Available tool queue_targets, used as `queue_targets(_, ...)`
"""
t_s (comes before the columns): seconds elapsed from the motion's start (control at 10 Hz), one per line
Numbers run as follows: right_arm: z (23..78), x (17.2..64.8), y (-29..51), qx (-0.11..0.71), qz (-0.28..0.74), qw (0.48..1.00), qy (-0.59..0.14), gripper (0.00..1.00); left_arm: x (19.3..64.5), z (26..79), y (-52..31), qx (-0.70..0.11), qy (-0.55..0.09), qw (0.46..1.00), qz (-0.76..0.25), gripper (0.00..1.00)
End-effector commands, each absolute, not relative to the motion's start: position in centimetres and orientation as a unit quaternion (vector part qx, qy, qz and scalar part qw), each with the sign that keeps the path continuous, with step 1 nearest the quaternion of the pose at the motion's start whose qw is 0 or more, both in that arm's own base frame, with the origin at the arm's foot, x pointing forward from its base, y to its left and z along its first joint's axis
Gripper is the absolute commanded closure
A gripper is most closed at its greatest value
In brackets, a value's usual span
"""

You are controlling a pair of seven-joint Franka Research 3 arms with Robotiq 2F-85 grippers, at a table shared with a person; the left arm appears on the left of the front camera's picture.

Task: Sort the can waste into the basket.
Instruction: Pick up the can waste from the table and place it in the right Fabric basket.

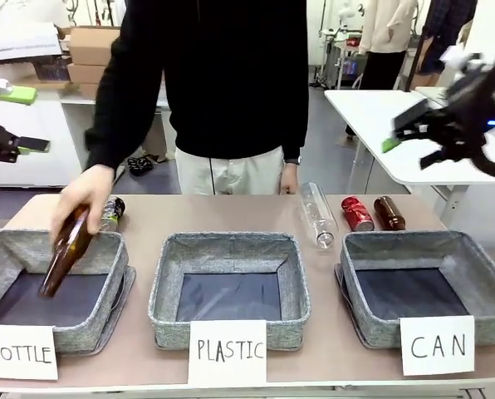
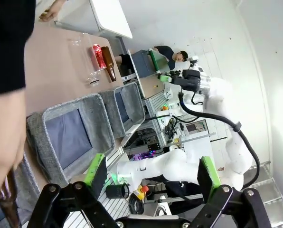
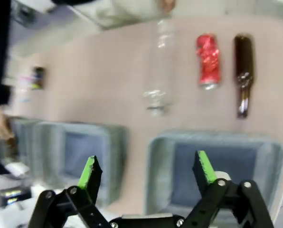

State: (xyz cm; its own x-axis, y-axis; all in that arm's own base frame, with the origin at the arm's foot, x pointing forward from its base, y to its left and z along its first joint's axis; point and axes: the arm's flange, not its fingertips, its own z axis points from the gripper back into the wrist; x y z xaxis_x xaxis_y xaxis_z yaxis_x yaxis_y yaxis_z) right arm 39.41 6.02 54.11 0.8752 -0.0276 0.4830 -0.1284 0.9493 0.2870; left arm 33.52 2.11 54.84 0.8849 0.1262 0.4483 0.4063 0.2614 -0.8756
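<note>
Cans lay on the worktop (image 1: 231, 212) outside the basket (image 1: 405, 239), the red can (image 1: 357, 214) just behind it, the dark can (image 1: 115, 208) far off beside the person's hand (image 1: 85, 195); left jaws and right jaws stood open, empty.

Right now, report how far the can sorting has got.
Done: nothing; the CAN basket holds no can. In hand: no can; right gripper and left gripper are open, while the person's hand puts a brown bottle in the BOTTLE basket. Left: red can and dark can, both on the table.
</note>
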Motion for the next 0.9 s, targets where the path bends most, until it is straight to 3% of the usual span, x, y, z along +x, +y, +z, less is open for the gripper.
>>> queue_targets(0.0, 52.4, 41.4, 4.9, 0.135, -0.011, 0.980, -0.146, 0.00, 33.7, 55.0, 2.1, -0.608, -0.232, 0.753, -0.101, 0.00)
queue_targets(0.1, 54.1, 39.4, 6.0, 0.157, 0.026, 0.955, -0.248, 0.00, 33.7, 55.0, 2.1, -0.608, -0.232, 0.753, -0.101, 0.00)
queue_targets(0.2, 54.1, 39.4, 6.0, 0.157, 0.026, 0.955, -0.248, 0.00, 33.7, 55.0, 2.1, -0.608, -0.232, 0.753, -0.101, 0.00)
queue_targets(0.3, 51.4, 41.3, 6.1, 0.121, 0.033, 0.969, -0.215, 0.00, 33.7, 55.0, 2.1, -0.608, -0.232, 0.753, -0.101, 0.00)
queue_targets(0.6, 43.1, 59.0, 8.1, 0.040, 0.005, 0.992, -0.117, 0.00, 33.7, 55.0, 2.1, -0.608, -0.232, 0.753, -0.101, 0.00)
queue_targets(0.8, 38.3, 62.2, 8.5, 0.013, 0.010, 0.999, -0.044, 0.00, 33.7, 55.0, 2.1, -0.608, -0.232, 0.753, -0.101, 0.00)
